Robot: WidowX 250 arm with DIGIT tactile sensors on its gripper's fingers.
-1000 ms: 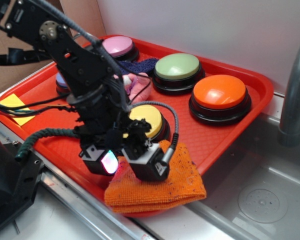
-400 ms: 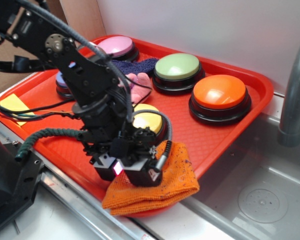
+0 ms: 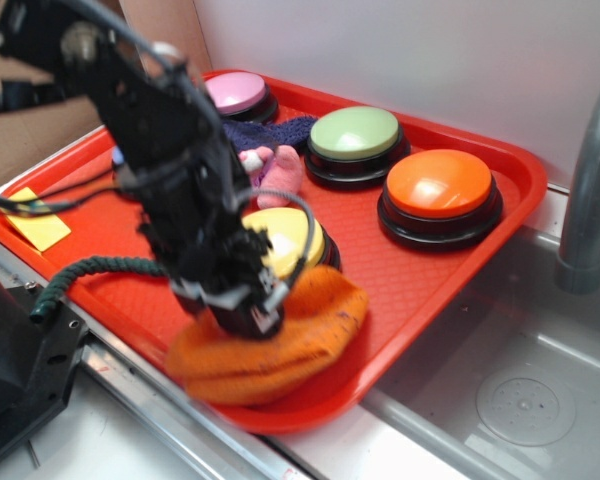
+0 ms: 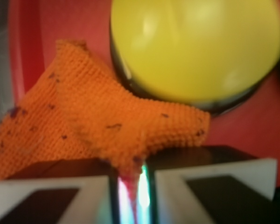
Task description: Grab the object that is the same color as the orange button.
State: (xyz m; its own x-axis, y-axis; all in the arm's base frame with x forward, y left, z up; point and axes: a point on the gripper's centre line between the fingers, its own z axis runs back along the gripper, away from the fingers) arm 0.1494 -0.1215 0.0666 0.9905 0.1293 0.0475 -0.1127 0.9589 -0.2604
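pinching the orange knitted cloth between the end effector pads, clamped tight on a raised fold so the fabric is bunching upward; lying at the red tray front edge, beside the yellow button, away from the orange button.

Gripper: slightly higher and further left in the frame than a second ago, its jaws now closed on a pinched ridge of the orange cloth.
Orange cloth: no longer lying flat and spread; bunched into a rounded heap, its right corner pulled in leftward, a fold drawn up beside the yellow button.
Arm: blurred now.
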